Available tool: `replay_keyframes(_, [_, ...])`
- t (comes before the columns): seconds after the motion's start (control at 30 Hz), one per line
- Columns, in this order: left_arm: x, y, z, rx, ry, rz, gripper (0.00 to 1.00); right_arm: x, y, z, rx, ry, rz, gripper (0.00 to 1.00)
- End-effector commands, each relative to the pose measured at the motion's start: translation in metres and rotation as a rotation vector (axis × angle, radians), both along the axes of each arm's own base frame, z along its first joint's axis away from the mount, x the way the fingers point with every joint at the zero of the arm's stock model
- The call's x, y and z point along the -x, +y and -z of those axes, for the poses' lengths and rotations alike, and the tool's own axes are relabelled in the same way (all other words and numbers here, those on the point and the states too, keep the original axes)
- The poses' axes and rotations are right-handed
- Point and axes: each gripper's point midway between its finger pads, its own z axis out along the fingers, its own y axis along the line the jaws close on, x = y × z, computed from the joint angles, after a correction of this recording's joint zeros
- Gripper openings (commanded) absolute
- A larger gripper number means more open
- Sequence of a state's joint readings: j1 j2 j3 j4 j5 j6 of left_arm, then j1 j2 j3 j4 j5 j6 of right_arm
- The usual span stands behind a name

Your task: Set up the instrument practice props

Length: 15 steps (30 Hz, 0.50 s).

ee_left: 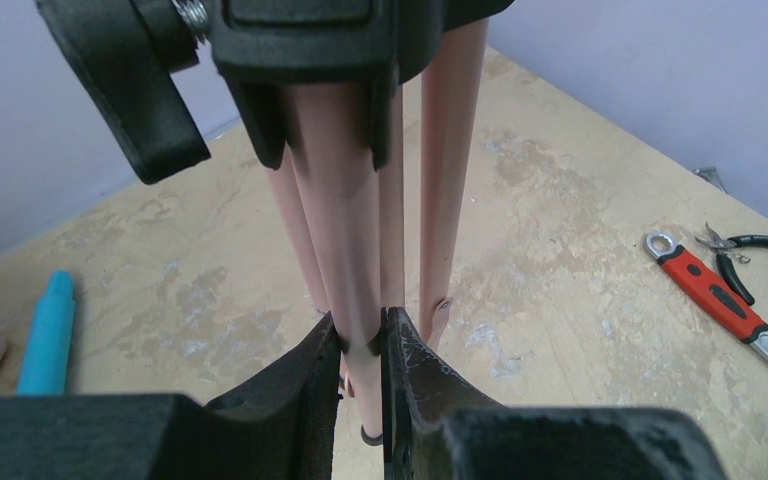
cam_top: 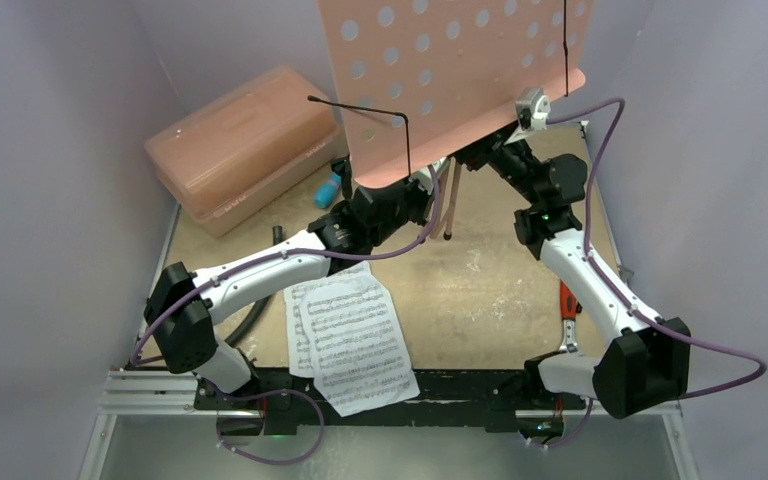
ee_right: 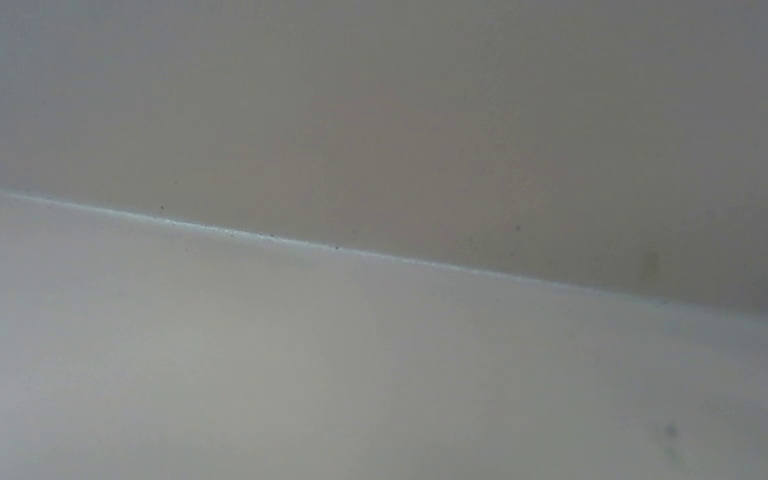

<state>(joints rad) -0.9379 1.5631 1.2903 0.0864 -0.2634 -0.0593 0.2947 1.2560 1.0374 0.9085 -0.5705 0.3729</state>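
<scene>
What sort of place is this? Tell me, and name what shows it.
Probably a robot test cell: plain walls box in a scuffed tabletop, an aluminium frame edges it, and a red-handled wrench lies there.

The left arm (cam_top: 260, 272) and right arm (cam_top: 592, 280) have white shells between chunky black joint housings. A purple cable (cam_top: 612, 140) runs along each. A green light (cam_top: 533, 213) glows on the right arm. The left pincer (ee_left: 360, 345) has matte black fingers (ee_left: 420, 375), scuffed pale.
</scene>
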Motion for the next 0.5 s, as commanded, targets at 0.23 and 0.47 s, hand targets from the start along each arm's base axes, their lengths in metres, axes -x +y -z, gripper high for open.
replay_keyframes(0.23, [-0.004, 0.052, 0.085, -0.306, 0.149, -0.104, 0.00, 0.116, -0.045, -0.173, -0.269, -0.534, 0.007, 0.00])
replay_keyframes(0.47, [-0.001, 0.056, 0.097, -0.355, 0.181, -0.097, 0.00, 0.121, -0.047, -0.182, -0.282, -0.555, 0.005, 0.00])
